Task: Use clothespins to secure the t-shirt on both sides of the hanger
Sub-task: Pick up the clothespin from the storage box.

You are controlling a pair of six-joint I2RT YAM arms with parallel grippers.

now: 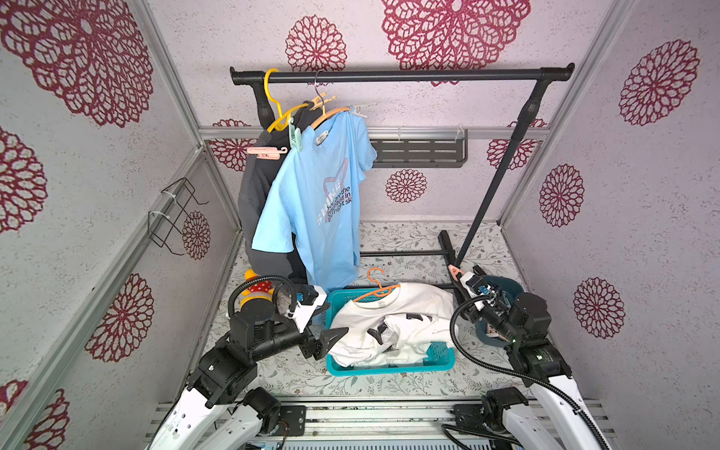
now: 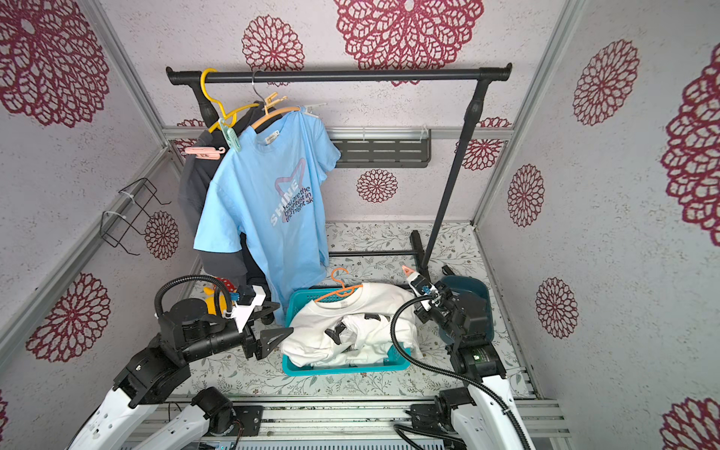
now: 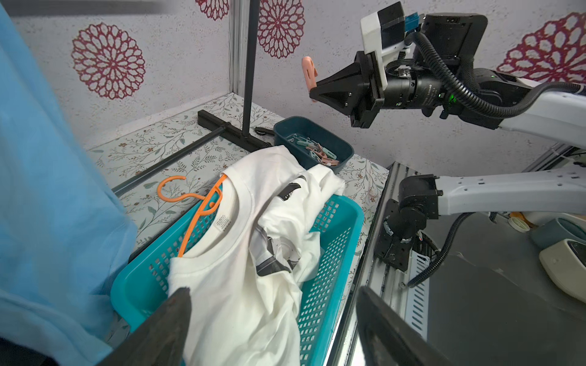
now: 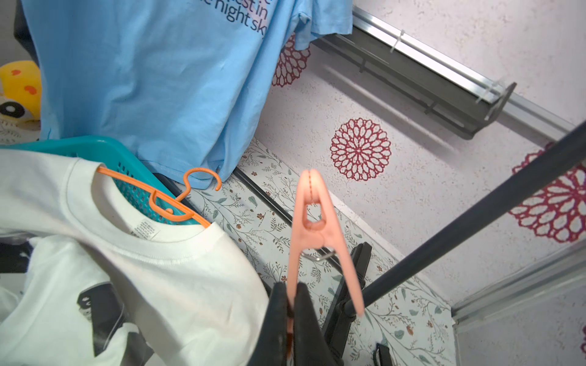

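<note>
Right wrist view: right jaws are clamped on one leg of a peach clothespin point(image 4: 309, 228), held above the worktop point(image 4: 269, 228) near the rack post. Left jaws stand wide apart, empty, at the basket point(image 3: 348, 221) edge. The blue t-shirt point(image 1: 319, 187) hangs on its hanger point(image 1: 331, 113), a mint pin point(image 1: 295, 136) just beside its shoulder. More pins point(image 3: 317, 152) lie in the bin point(image 3: 285, 126).

the left arm point(image 1: 233, 366) and right arm point(image 1: 533, 358) have white lower links dotted with small holes and black blocky joints above. a black ribbed cable point(image 3: 450, 76) loops along each. a white camera mount point(image 3: 377, 31) with a blue plug sits behind each gripper. the left gripper point(image 2: 286, 317) and right gripper point(image 3: 314, 92) have black wedge fingers. a green light point(image 3: 452, 98) glows on the right wrist.
</note>
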